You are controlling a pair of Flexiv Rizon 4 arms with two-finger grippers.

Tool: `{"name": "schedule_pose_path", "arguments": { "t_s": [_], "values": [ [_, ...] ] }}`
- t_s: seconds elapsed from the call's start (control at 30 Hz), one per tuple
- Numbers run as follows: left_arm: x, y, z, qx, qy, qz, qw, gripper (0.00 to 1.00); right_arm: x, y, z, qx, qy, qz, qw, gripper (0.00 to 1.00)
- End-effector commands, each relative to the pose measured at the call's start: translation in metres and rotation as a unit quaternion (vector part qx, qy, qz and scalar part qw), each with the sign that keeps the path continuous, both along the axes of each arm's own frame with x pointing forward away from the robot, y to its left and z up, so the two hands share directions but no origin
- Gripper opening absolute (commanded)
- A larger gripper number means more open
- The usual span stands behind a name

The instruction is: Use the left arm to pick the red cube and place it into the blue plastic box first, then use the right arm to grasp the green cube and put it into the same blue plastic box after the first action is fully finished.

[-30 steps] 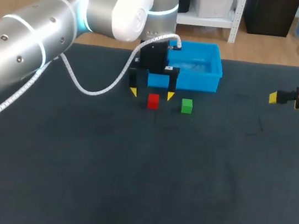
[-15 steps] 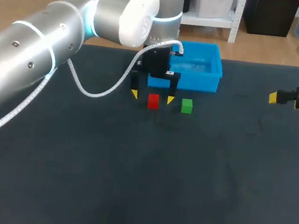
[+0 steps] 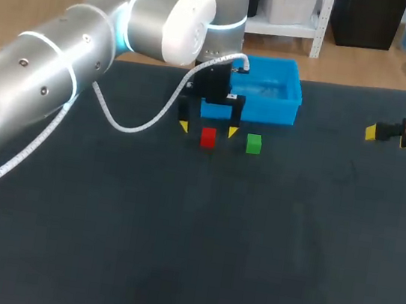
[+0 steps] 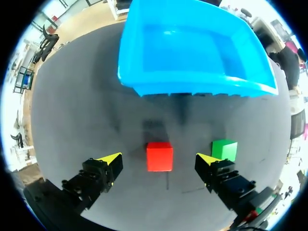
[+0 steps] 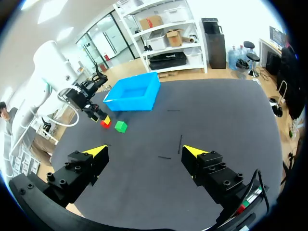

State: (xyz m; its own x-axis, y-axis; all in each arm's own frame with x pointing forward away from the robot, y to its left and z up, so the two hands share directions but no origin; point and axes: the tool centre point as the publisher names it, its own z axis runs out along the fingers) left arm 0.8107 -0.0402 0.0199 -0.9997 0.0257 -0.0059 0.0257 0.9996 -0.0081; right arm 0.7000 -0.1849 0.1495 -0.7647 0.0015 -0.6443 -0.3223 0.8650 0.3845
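Observation:
The red cube (image 3: pixel 208 137) (image 4: pixel 159 156) lies on the dark table in front of the blue plastic box (image 3: pixel 264 91) (image 4: pixel 192 53), with the green cube (image 3: pixel 254 144) (image 4: pixel 224 149) just to its right. My left gripper (image 3: pixel 207 128) (image 4: pixel 159 160) hangs open over the red cube, one yellow tip on each side and neither touching it. The box holds nothing. My right gripper (image 3: pixel 387 135) (image 5: pixel 144 151) stands open at the table's right side, far from both cubes, which show small ahead of it: the red cube (image 5: pixel 104 123) and the green cube (image 5: pixel 121 126).
My left arm (image 3: pixel 66 50) comes in from the upper left, with a white cable (image 3: pixel 140 117) looping down beside the gripper. The dark mat (image 3: pixel 197 249) stretches broad and bare toward the front edge.
The left gripper has come down a little around the red cube, mostly in the first half second. The right arm has not moved.

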Motion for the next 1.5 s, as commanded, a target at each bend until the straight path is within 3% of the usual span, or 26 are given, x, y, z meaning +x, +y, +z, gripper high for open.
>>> {"name": "schedule_pose_path", "arguments": {
  "t_s": [0.03,1.5],
  "values": [
    [-0.001,0.002,-0.001,0.0,0.0,0.009,1.0,1.0,0.0,0.0,0.0,-0.001,0.0,0.0,1.0,1.0],
    [-0.007,0.004,-0.023,0.009,0.014,0.033,0.999,1.0,0.0,0.0,0.0,-0.001,0.0,0.0,1.0,1.0]
  ]
}}
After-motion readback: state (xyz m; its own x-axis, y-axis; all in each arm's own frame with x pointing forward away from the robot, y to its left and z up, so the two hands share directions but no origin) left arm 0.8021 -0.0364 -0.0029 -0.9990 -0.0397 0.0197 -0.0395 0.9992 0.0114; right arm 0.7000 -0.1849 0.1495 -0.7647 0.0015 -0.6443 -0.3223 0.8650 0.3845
